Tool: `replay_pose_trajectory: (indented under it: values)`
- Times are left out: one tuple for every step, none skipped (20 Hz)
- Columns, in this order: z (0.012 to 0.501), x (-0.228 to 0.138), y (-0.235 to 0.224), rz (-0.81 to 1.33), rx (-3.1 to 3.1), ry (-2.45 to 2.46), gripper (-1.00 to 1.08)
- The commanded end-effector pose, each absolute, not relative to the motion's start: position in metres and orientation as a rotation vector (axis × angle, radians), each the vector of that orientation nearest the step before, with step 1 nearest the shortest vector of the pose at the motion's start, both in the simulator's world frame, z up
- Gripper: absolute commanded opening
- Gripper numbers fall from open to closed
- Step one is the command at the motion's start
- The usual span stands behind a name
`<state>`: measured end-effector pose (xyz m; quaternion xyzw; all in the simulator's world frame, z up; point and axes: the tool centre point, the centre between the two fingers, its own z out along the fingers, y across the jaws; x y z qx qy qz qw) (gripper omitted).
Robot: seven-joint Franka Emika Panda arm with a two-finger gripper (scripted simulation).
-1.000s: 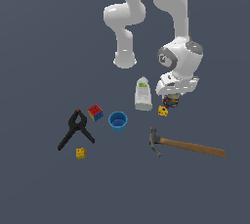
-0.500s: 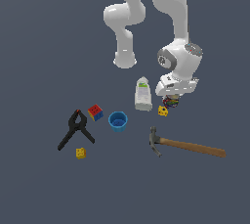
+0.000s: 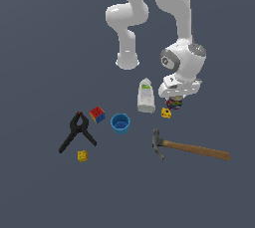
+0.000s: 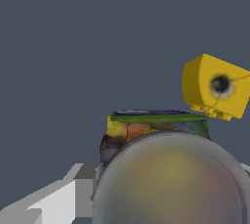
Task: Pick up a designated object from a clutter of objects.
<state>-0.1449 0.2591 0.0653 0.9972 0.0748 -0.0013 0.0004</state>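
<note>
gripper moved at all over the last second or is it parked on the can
No. The gripper sits at the same spot beside the white bottle, just above the yellow block, around the can.

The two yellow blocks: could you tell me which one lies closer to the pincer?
The yellow block beside the multicoloured can, right under the pincer. The other yellow block lies far off, by the black clamp.

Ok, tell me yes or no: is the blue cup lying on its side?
No. The blue cup stands upright with its open mouth facing up, between the puzzle cube and the white bottle.
</note>
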Motion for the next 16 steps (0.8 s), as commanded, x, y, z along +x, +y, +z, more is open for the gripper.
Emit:
replay_pose_trajectory:
  values:
    - [0.071, -0.143, 0.257, 0.001, 3.133, 0.235, -1.00]
    - [0.074, -0.142, 0.255, 0.001, 3.133, 0.235, -1.00]
    - [0.077, -0.142, 0.254, 0.001, 3.133, 0.235, -1.00]
    - [0.081, -0.141, 0.252, 0.001, 3.133, 0.235, -1.00]
    - [0.085, -0.140, 0.249, 0.001, 3.133, 0.235, -1.00]
    - [0.089, -0.139, 0.247, 0.001, 3.133, 0.235, -1.00]
    - [0.094, -0.138, 0.244, 0.000, 3.133, 0.236, -1.00]
    - [0.099, -0.137, 0.241, 0.000, 3.133, 0.236, -1.00]
    - [0.105, -0.135, 0.238, 0.000, 3.133, 0.236, -1.00]
    - [0.112, -0.134, 0.235, -0.001, 3.134, 0.236, -1.00]
    - [0.118, -0.133, 0.231, -0.001, 3.134, 0.236, -1.00]
    - [0.125, -0.131, 0.227, -0.001, 3.134, 0.236, -1.00]
    - [0.133, -0.130, 0.223, -0.001, 3.135, 0.237, -1.00]
    - [0.141, -0.128, 0.219, -0.001, 3.135, 0.237, -1.00]
    - [0.149, -0.126, 0.214, -0.002, 3.136, 0.237, -1.00]
    - [0.158, -0.124, 0.210, -0.002, 3.136, 0.237, -1.00]
